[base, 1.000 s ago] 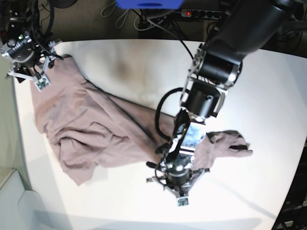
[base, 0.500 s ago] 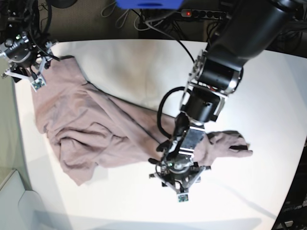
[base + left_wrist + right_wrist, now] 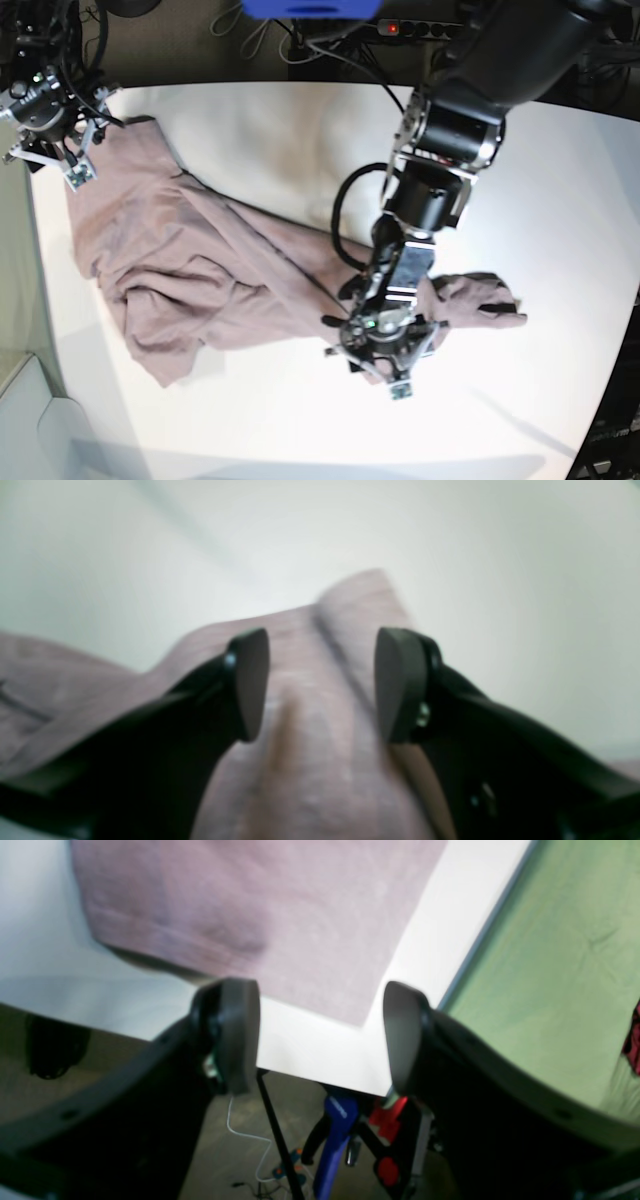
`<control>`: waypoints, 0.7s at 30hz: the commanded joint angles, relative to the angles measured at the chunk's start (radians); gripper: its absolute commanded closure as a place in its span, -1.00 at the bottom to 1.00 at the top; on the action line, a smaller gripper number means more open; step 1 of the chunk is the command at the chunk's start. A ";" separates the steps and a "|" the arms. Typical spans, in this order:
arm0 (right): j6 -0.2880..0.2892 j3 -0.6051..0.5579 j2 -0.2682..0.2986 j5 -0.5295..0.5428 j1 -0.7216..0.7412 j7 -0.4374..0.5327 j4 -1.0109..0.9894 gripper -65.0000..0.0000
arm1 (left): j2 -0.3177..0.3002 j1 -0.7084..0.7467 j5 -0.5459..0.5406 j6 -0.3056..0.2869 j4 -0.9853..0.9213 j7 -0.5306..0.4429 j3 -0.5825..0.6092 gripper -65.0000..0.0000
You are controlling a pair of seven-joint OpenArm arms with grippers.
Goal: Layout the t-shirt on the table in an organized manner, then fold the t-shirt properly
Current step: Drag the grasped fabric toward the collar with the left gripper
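Note:
The mauve-pink t-shirt [image 3: 200, 270] lies crumpled across the left and middle of the white table [image 3: 280, 130], with one sleeve end [image 3: 490, 300] sticking out to the right. My left gripper [image 3: 385, 358] hovers over the shirt's lower edge near the table's front. In the left wrist view the left gripper [image 3: 322, 685] stands open, with cloth [image 3: 310, 780] lying under the gap. My right gripper [image 3: 70, 155] is at the shirt's far left corner. In the right wrist view the right gripper [image 3: 320, 1040] is open, holding nothing, just off a shirt corner [image 3: 250, 905] near the table edge [image 3: 435, 950].
A power strip [image 3: 420, 28] and cables lie on the floor behind the table. Below the table corner hang blue and red clamps [image 3: 340, 1125]. A green surface [image 3: 560, 965] lies beyond the left table edge.
The left gripper has opened and let go of the shirt, then shifted slightly. The right gripper has stayed still by the shirt corner.

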 commanded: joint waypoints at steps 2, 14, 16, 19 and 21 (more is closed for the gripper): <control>-0.004 0.007 0.010 -0.001 0.000 0.010 0.018 -0.20 | 0.005 -0.042 0.017 0.001 0.019 -0.030 -0.027 -0.01; -0.004 0.000 0.010 -0.001 0.002 0.010 0.018 -0.20 | -0.034 -0.105 0.015 -0.095 -0.076 -0.116 -0.038 -0.01; -0.004 0.000 0.010 -0.001 0.002 0.010 0.018 -0.20 | -0.027 -0.125 0.012 -0.124 -0.117 -0.119 -0.038 -0.01; -0.004 0.000 0.010 0.001 0.002 0.010 0.018 -0.20 | -0.004 -0.128 0.014 -0.144 -0.139 -0.144 -0.038 -0.01; -0.004 0.000 0.010 0.001 0.002 0.010 0.018 -0.20 | -0.001 -0.124 0.012 -0.155 -0.143 -0.155 -0.038 -0.01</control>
